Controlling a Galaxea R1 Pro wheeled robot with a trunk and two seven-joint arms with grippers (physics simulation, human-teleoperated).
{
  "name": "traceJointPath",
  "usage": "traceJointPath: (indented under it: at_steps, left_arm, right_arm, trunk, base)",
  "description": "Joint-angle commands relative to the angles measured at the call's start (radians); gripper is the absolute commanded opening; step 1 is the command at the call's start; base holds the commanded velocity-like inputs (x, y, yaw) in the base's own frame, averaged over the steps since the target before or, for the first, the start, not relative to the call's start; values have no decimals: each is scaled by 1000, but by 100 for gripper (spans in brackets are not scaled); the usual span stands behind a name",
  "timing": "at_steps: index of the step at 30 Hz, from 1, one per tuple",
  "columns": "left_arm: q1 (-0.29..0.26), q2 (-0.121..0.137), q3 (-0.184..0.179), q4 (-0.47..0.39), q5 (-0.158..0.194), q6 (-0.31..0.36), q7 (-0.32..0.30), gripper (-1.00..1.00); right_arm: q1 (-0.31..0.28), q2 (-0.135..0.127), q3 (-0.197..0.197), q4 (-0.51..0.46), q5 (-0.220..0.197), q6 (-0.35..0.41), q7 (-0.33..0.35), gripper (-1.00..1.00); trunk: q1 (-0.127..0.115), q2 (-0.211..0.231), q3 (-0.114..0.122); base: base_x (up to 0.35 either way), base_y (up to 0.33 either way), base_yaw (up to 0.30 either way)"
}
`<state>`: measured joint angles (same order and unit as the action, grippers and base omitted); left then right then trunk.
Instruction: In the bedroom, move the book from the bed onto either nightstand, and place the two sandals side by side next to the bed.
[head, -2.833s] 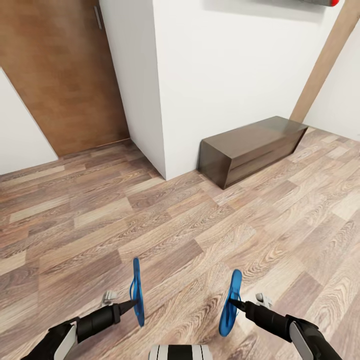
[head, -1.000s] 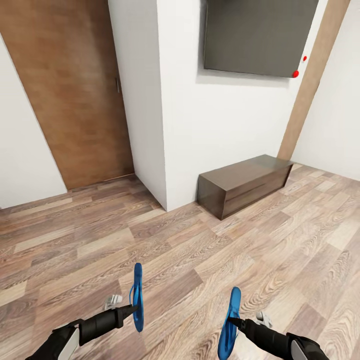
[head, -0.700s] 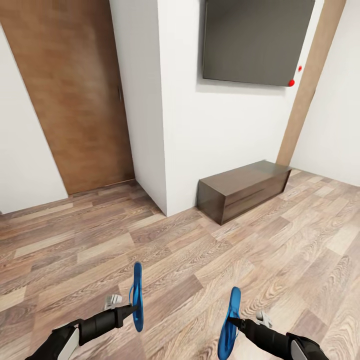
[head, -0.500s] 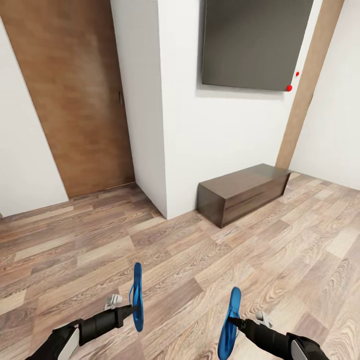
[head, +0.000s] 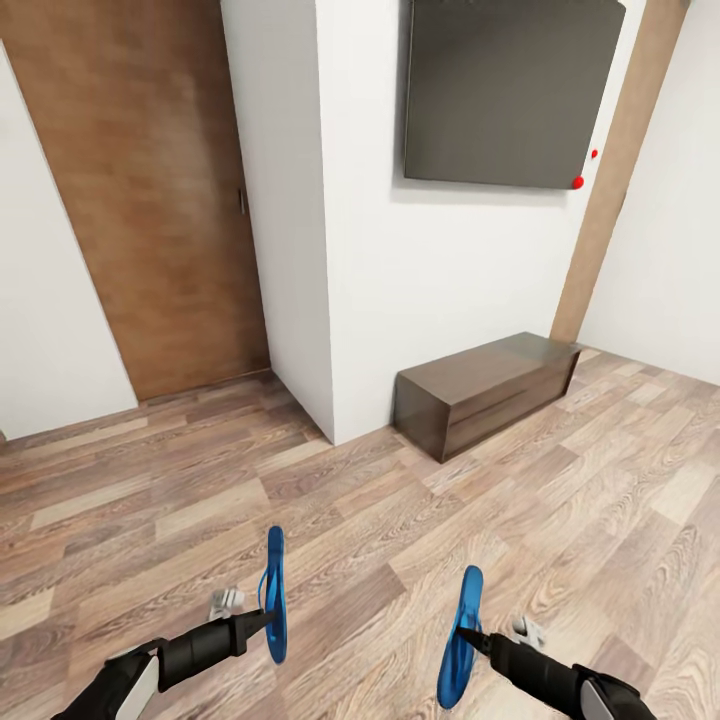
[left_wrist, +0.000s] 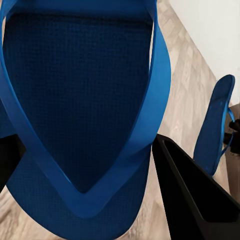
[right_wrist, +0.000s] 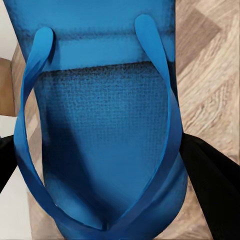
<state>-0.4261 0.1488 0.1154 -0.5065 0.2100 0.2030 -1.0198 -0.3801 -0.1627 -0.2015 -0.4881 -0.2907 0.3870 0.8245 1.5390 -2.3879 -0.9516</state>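
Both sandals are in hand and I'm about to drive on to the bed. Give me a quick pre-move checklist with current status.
1. Left gripper shut on the left sandal: ok.
2. Right gripper shut on the right sandal: ok.
3. Sandals apart from each other: ok.
4. Sandals hang above the wood floor: ok.
5. Bed in sight: not ok; ahead are a dark dresser, a wall screen and a door.
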Motion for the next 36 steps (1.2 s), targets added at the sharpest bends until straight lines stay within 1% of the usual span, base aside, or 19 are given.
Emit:
traceJointPath:
  at_steps: [1, 2, 3, 5, 12, 16, 36]
  left_arm:
    - [0, 0, 1, 0, 3, 9, -5, -100]
    - [0, 0, 1, 0, 3, 9, -5, -100]
    - [0, 0, 1, 0, 3, 9, -5, -100]
    - [0, 0, 1, 0, 3, 9, -6, -100]
    - [0, 0, 1, 0, 3, 9, -5, -100]
    - [0, 0, 1, 0, 3, 9, -5, -100]
    - [0, -1, 1, 0, 3, 6, -3, -100]
  right_arm:
    - [0, 1, -1, 0, -6, -22, 1, -100]
    - [0, 1, -1, 0, -6, -36, 1, -100]
    - [0, 2, -1, 0, -7, -66, 1, -100]
    - [0, 3, -1, 0, -7, -86, 1, -100]
    - [0, 6, -1, 0, -7, -99, 1, -100]
    - [0, 7, -1, 0, -7, -100, 1, -100]
    - [0, 8, -1, 1, -7, -100, -4, -100]
  trunk:
    - [-4, 7, 2]
    - [-8, 14, 5]
    - [-8, 14, 5]
    - [-8, 14, 5]
    - [-8, 14, 5]
    - [-8, 14, 5]
    - [-8, 14, 5]
  base:
    - [0, 0, 0]
    - [0, 0, 0]
    - [0, 0, 0]
    - [0, 0, 0]
    - [0, 0, -1]
    - [0, 0, -95]
    - [0, 0, -285]
